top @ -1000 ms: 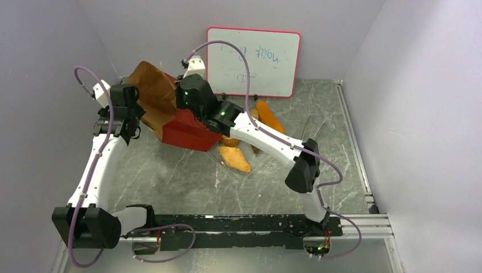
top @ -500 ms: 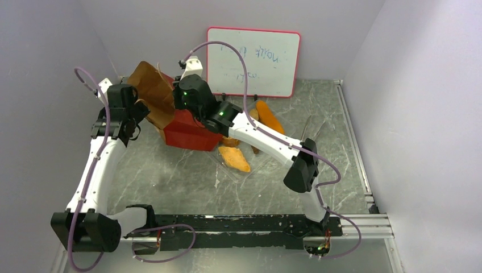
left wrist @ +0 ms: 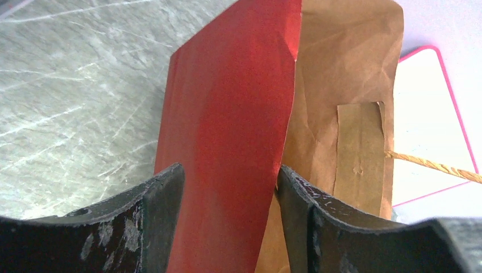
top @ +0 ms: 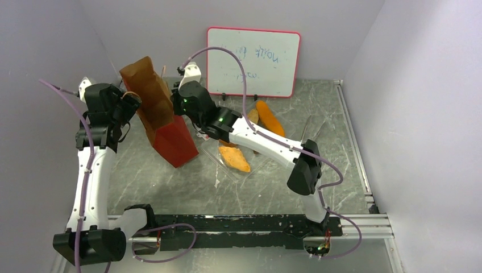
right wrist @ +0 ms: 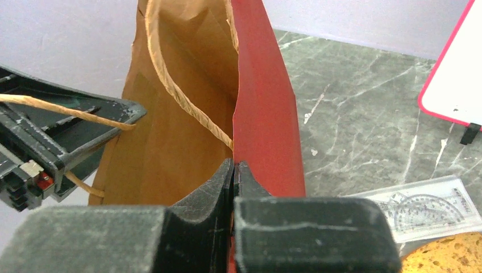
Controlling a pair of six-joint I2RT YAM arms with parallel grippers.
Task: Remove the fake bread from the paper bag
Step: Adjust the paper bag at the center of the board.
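The paper bag (top: 170,139), red outside and brown inside, is held tilted and nearly upright at the back left. Its lower corner is near the tabletop. My left gripper (top: 128,103) is partly open around its red side wall (left wrist: 227,114). My right gripper (right wrist: 234,170) is shut on the rim of the opposite wall (right wrist: 261,102), at the mouth (right wrist: 187,62). Outside the bag lie the orange baguette (top: 268,117), a flat yellow-orange wedge (top: 235,160) and a tan piece (top: 252,115). A golden crusty piece (right wrist: 446,256) shows in the right wrist view. The bag's inside bottom is hidden.
A clear plastic ruler (right wrist: 423,206) lies on the grey marbled table under and beside the bread. A pink-framed whiteboard (top: 253,61) leans on the back wall. A thin loop handle (right wrist: 182,96) hangs across the bag's mouth. Walls close in at left and right.
Both grippers have swung the bag from lying low on its side to nearly upright. The left arm has moved left and up. The bread on the table has not moved.
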